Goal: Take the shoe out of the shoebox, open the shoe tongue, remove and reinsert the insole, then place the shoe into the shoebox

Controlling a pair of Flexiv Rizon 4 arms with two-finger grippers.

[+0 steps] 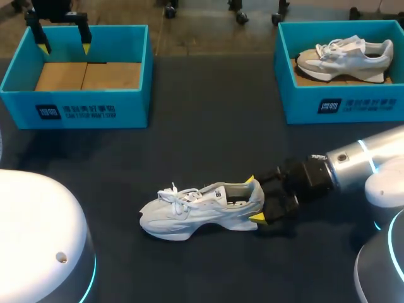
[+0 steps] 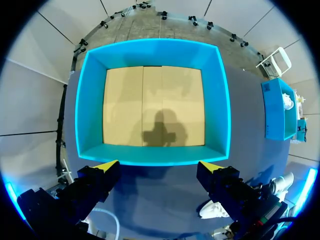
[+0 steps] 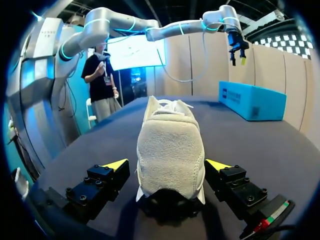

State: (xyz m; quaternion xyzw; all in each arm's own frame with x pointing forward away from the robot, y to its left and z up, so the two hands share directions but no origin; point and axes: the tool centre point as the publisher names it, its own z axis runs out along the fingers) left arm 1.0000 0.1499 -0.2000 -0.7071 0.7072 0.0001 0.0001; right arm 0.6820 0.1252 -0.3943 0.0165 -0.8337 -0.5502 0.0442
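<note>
Sitting where, the pale grey suede-and-mesh sneaker with white laces [image 1: 199, 211]? asks observer 1.

Observer 2: On the dark table [image 1: 189, 145], upright on its sole. Its toe points to the robot's left and its heel to the right arm. It is out of both boxes and well apart from each.

Observer 1: And the right gripper [image 1: 254, 200]?

Observer 2: Its 2 yellow-tipped fingers straddle the heel, 1 on each side, spread wider than the shoe. The right wrist view shows a gap beside the heel, so the gripper has hold of nothing.

Observer 1: The left gripper [image 1: 64, 47]?

Observer 2: It hangs above the empty teal cardboard shoebox [image 1: 76, 104] at the robot's left, fingers wide apart with nothing between them. A second teal shoebox [image 1: 341, 104] at the right holds a matching second sneaker [image 1: 344, 57].

Observer 1: How is the shoe likely to handle?

Observer 2: Probably light. The mesh and suede upper looks soft and would fold under a hard pinch. The foam sole and the heel cup look like the stiffest parts. A squeeze across the heel, low and near the sole, should steady it without crushing the collar.

Observer 1: And the tongue and insole?

Observer 2: The tongue is limp and sits under loose laces that could snag a fingertip, so its top edge is the place to take it. The insole is likely thin and floppy and is best pinched at its heel end.
</note>
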